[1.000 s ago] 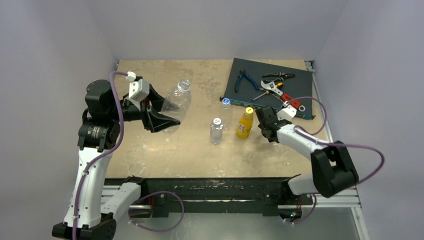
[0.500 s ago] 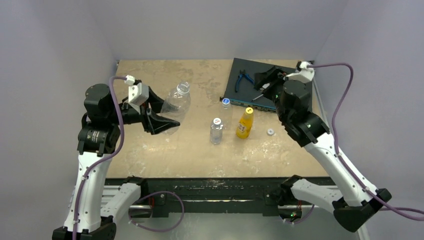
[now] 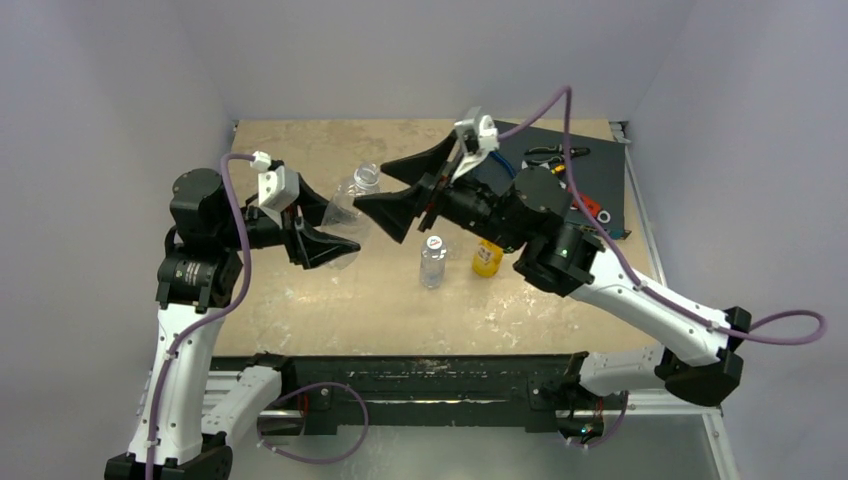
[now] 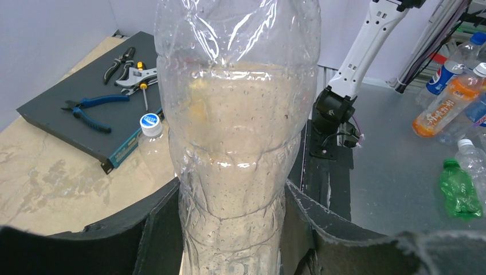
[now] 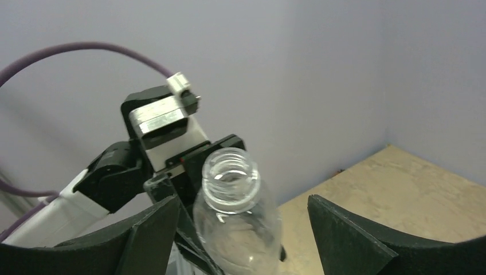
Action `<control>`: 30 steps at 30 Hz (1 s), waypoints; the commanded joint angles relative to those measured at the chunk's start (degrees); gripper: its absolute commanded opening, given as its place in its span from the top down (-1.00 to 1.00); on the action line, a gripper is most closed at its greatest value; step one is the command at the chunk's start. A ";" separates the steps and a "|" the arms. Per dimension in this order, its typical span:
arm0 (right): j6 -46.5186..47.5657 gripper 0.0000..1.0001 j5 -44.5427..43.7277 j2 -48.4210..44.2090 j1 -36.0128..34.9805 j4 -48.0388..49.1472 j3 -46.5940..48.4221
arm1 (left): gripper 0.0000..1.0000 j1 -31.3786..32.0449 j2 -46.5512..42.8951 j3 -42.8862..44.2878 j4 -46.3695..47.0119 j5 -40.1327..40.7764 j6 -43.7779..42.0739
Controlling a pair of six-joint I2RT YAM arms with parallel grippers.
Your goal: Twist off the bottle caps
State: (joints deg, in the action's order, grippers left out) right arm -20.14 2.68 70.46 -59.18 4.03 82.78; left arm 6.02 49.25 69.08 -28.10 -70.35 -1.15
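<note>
The left gripper point(image 3: 336, 225) clamps the clear bottle point(image 3: 355, 203) tilted above the table point(image 3: 330, 300), its neck point(image 5: 229, 172) seemingly already capless, framed by the wide-spread right gripper point(image 3: 370, 183); next the right gripper probably closes on the neck end and takes the bottle over.

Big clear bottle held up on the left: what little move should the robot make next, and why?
Probably the right gripper, open near the neck of the big bottle, should close on the neck end and take the bottle over from the left one: that neck is bare, with no cap to turn. The left gripper grips its body. The small bottle on the table still wears its white cap.
</note>
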 commanded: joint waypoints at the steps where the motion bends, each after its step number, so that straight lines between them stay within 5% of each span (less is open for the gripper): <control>1: 6.63 -0.68 0.07 3.05 -4.39 4.08 5.43 | 0.95 -0.22 -0.39 -0.26 1.14 -0.14 -1.05; 4: 6.52 -0.52 -0.23 4.89 -5.25 4.62 7.13 | 0.95 -0.22 -0.47 -0.34 0.67 -0.44 -1.39; 9: 6.21 0.20 -1.62 7.17 -5.94 4.15 8.55 | 0.92 -0.22 -0.55 -0.26 0.59 -0.79 -1.33; 11: 6.25 0.52 -2.10 7.53 -5.95 4.08 8.30 | 0.56 -0.22 -0.56 -0.32 0.53 -0.64 -0.90; 14: 6.54 0.65 -3.09 8.63 -6.03 2.33 8.82 | -0.55 -0.22 -0.03 -0.10 -0.95 0.51 -0.57; 16: 8.52 0.64 -4.61 10.32 -5.97 0.73 9.78 | -0.83 -0.22 0.61 0.06 -2.17 2.75 -0.50; 20: 16.27 0.55 -15.30 15.23 -4.32 -0.40 11.20 | -0.98 -0.22 3.11 1.36 -8.54 14.90 -3.88; 24: 17.15 0.57 -17.10 21.11 1.48 1.51 12.40 | -1.00 -0.22 5.96 3.03 -14.74 27.45 -7.34; 30: 17.13 0.67 -22.31 30.23 5.86 7.42 12.50 | -1.00 -0.22 4.17 2.51 -13.55 37.62 -5.12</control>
State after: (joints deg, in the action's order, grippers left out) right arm -7.05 -10.28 96.27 -57.25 6.85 93.71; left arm 5.67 57.36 69.67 -40.14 -40.99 -6.68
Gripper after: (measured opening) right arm 0.424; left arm 0.996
